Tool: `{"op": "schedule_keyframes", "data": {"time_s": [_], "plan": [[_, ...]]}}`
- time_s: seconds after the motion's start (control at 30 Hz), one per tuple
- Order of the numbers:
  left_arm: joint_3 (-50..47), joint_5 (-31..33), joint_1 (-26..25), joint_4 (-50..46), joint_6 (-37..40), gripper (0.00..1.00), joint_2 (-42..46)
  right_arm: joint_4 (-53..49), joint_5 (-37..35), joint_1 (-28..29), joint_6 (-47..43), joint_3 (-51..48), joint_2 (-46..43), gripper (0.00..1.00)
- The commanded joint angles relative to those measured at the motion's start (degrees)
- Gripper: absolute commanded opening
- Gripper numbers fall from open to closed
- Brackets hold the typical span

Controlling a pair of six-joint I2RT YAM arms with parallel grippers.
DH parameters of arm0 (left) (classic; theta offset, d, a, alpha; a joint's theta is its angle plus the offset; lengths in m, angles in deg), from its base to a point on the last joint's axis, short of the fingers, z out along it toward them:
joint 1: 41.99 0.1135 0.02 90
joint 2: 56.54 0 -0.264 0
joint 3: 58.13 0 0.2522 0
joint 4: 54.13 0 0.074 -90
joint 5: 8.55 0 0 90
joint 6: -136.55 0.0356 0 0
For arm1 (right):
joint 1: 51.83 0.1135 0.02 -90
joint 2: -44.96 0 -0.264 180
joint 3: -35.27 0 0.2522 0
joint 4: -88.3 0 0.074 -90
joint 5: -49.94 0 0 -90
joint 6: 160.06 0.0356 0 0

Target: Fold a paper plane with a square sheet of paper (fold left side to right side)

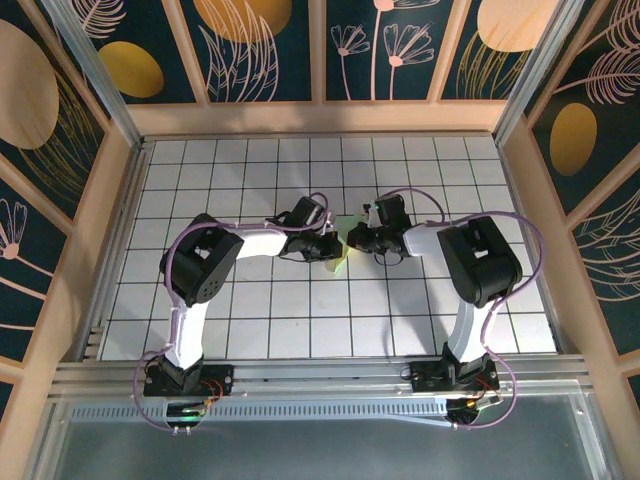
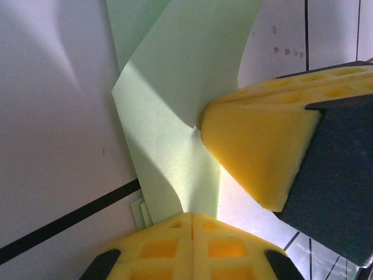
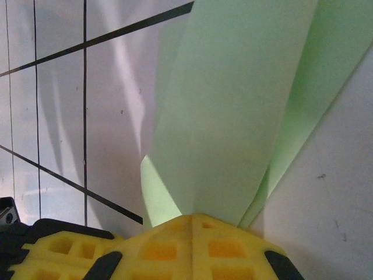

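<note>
**Sheet of paper.** The sheet of paper [image 1: 346,230] is pale green and sits just right of the centre of the top view, over the white grid-tiled table [image 1: 250,320]. It is raised off the tiles between the two arm tips. In the left wrist view the paper [image 2: 180,111] rises from the bottom centre to the top edge of the frame, curving, with a second layer showing behind it at the upper left. In the right wrist view the paper [image 3: 233,105] fans upward in several overlapping layers toward the upper right.

**Left gripper.** The left gripper [image 1: 336,250] meets the paper from the left. Its yellow jaws [image 2: 192,217] are pressed together, pinching the lower edge of the paper at their seam.

**Right gripper.** The right gripper [image 1: 357,240] meets the paper from the right. Its yellow jaws [image 3: 193,217] are pressed together on the paper, which emerges directly from their seam. In the left wrist view its tip [image 2: 201,125] touches the paper at the frame centre, where a small dimple shows.

**Surroundings.** Both arms bend inward from bases at the bottom edge. Dark floral wall panels [image 1: 260,40] enclose the table.
</note>
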Motion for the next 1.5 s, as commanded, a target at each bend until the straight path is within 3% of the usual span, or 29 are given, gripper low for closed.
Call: {"op": "schedule_keyframes", "data": {"time_s": [0.0,0.57,1.47], "plan": [[-0.7,8.1,0.3,-8.6,1.4,0.00,-4.5,-1.9,-2.9,0.2,-0.3,1.6,1.6,0.00],[-0.1,8.4,0.2,-10.7,2.7,0.00,-5.5,-6.7,-6.6,-4.5,-5.1,7.8,5.7,0.00],[-0.3,8.2,0.3,-10.5,2.7,0.00,-5.6,-5.4,-6.7,-9.9,-6.0,15.5,11.6,0.00]]}}
